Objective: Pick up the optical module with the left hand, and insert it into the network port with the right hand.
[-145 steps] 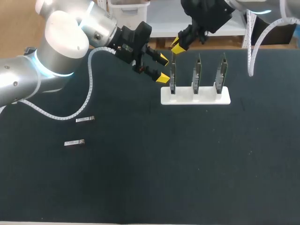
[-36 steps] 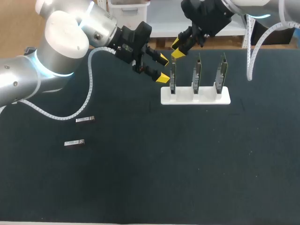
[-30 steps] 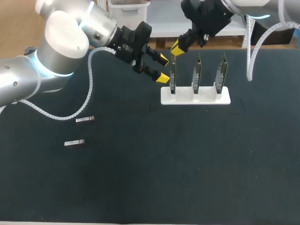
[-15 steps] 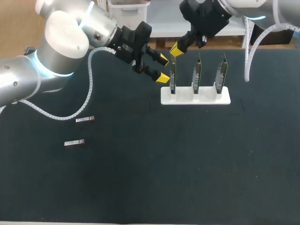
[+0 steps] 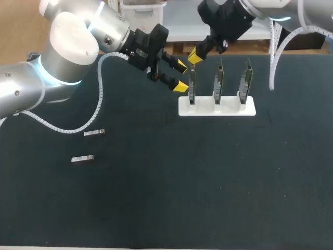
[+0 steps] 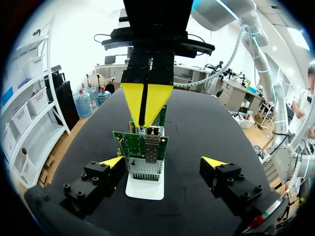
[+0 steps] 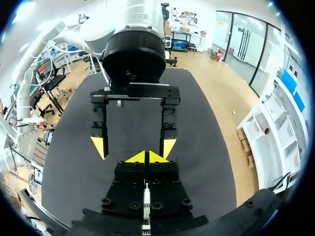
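Left gripper: my left gripper (image 5: 180, 75) (image 6: 163, 162) is spread wide with nothing between the fingers. It hangs in the air just beside the left end of the stand, pointing at it.

Right gripper: my right gripper (image 5: 193, 56) (image 7: 147, 157) has its yellow tips pressed together. From the left wrist it shows (image 6: 146, 101) pointing straight down, tips right at the top edge of the nearest board. I honestly can't tell if anything thin is pinched in there.

Stand: white stand (image 5: 217, 106) on the dark table (image 5: 208, 182), with three circuit boards upright in a row. Both grippers are at the left-end board (image 5: 191, 86) (image 6: 142, 147); the other two boards are clear of both grippers.

Network port: the metal port (image 6: 153, 133) sits at the top of that left-end board, directly under my right tips. Can't make out whether something is seated in it.

Optical modules: one optical module (image 5: 94, 133) lies flat on the table over on my left side, and a second optical module (image 5: 82, 158) lies near it, a bit closer to me. Both are well apart from the stand and from both grippers.

Arms face to face: from the right wrist, the left gripper's open fingers (image 7: 100, 146) sit just ahead of my closed tips, one to each side.
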`<state>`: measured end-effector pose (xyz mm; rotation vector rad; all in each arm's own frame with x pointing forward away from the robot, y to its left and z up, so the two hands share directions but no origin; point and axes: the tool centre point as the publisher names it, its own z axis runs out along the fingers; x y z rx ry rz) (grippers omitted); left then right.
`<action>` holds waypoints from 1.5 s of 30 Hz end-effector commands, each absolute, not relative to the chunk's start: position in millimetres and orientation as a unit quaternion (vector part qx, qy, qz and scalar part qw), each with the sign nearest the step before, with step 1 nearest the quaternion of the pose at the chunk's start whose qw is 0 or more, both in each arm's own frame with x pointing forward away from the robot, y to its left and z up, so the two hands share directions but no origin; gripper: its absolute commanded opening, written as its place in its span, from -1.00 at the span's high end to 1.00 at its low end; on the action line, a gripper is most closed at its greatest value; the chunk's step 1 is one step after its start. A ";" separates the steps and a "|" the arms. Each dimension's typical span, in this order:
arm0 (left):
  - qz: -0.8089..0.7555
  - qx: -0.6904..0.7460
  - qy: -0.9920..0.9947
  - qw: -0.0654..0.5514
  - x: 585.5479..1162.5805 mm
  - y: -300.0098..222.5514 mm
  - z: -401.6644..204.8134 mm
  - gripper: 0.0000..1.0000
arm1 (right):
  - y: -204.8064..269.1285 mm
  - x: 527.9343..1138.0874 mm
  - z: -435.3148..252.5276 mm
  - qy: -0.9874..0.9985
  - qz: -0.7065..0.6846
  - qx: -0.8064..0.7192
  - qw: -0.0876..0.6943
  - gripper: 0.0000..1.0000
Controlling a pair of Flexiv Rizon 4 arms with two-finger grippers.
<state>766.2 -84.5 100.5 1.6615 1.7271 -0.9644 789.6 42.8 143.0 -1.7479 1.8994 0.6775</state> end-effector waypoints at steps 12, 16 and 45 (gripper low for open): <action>-0.358 0.618 0.644 0.274 766.1 -84.8 101.1 -1.00 | 43.5 787.9 133.9 0.696 0.240 -0.639 0.223 1.00; -0.358 0.618 0.644 0.274 766.1 -84.8 101.1 -1.00 | 43.1 787.2 131.0 0.698 0.240 -0.638 0.220 1.00; -0.358 0.618 0.644 0.274 766.1 -84.8 101.1 -1.00 | 37.3 788.5 135.8 0.698 0.244 -0.634 0.226 1.00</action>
